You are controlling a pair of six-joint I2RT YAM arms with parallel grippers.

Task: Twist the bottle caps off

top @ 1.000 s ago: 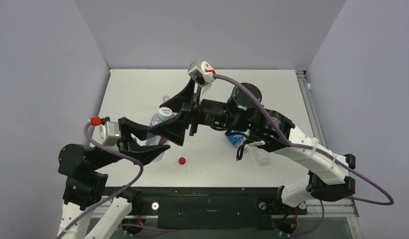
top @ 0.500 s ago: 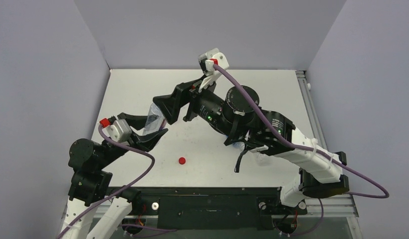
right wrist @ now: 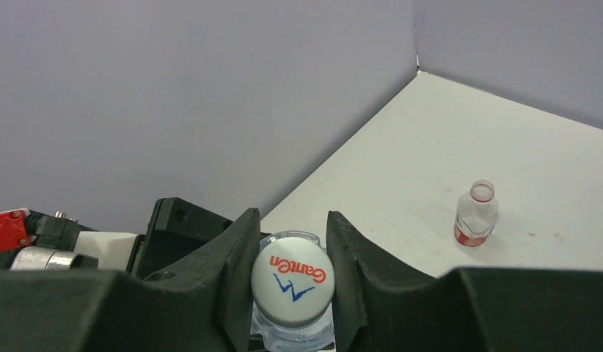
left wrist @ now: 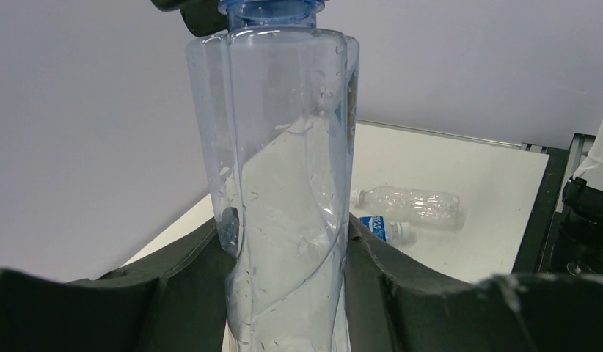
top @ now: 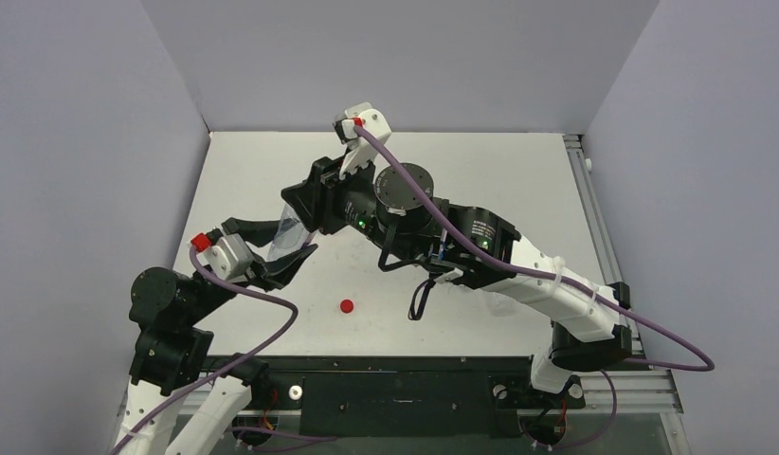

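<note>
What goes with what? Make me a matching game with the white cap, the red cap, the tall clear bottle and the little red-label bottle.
Things:
1 white cap
2 red cap
3 tall clear bottle
4 little red-label bottle

Places:
A standing upright, top open
B held in the left claw
C loose on the table
D pinched in the right claw

Pairs: 1-D, 2-C, 3-B, 4-A.

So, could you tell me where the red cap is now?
In the top view the red cap lies loose on the table toward the arms' side, just right of the left gripper, which clamps a clear bottle.
</note>
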